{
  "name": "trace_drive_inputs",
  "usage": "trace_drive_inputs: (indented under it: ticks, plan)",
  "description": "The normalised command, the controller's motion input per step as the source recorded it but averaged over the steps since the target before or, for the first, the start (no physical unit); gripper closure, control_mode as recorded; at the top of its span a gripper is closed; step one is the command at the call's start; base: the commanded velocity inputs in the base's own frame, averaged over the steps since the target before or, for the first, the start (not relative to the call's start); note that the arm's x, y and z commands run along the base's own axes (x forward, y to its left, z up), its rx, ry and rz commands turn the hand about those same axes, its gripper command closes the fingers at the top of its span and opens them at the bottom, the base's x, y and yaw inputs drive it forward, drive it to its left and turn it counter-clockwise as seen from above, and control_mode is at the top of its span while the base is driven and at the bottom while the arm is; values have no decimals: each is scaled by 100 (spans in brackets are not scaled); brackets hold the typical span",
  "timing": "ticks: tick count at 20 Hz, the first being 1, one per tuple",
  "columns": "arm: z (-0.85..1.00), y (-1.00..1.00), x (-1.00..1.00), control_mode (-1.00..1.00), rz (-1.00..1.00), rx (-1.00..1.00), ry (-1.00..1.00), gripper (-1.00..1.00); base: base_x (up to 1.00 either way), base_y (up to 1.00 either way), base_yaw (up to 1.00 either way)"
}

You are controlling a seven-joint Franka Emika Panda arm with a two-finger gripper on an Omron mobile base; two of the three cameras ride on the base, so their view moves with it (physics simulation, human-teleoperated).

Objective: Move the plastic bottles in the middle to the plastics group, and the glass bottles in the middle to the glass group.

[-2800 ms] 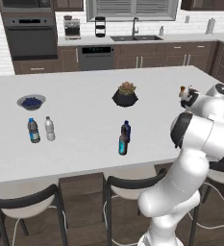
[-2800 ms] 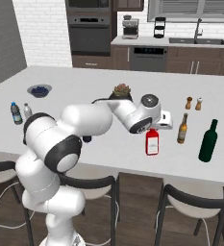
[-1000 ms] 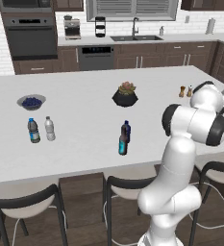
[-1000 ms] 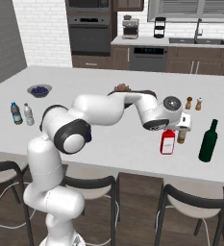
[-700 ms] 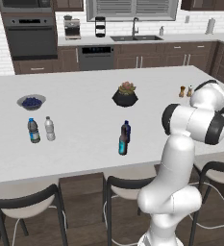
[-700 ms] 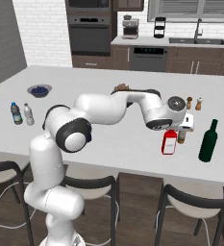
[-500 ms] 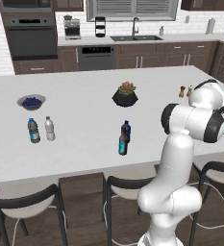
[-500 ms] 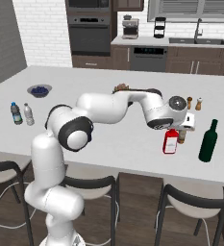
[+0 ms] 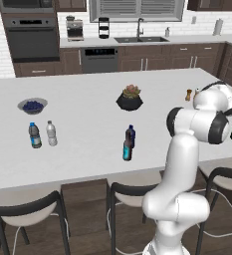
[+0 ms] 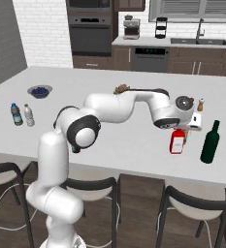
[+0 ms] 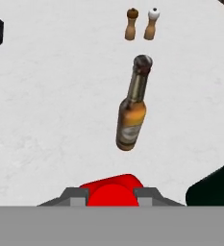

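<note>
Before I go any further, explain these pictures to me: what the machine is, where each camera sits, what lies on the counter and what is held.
The machine is a white robot arm on a base that can drive, in a rendered kitchen. Two cameras ride on the base behind the arm, one to its left and one to its right, both looking over the white island counter. The third camera sits on the hand and looks along the gripper.

The gripper is closed on the neck of the red squarish bottle, held beside the slim amber-brown bottle and the dark green bottle. Behind them stand the salt-and-pepper shakers.

In the middle stand the stout navy-blue bottle and the slim dark bottle with a teal label, with a potted plant behind. On the far left are two small water bottles and a bowl of blueberries.
</note>
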Motion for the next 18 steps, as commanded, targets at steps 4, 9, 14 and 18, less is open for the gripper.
trace_drive_inputs:
  ticks: [4, 9, 14, 18]
  plan:
    - [0, -33, 0, -100, -2, 0, 0, 100, 0, 0, 0]
    - [-8, -9, 1, -100, -1, 0, 0, 100, 0, 0, 0]
    - [-42, 0, 13, -100, 0, 0, 0, 100, 0, 0, 0]
    - [-49, 2, 22, -100, 0, 0, 2, 100, 0, 0, 0]
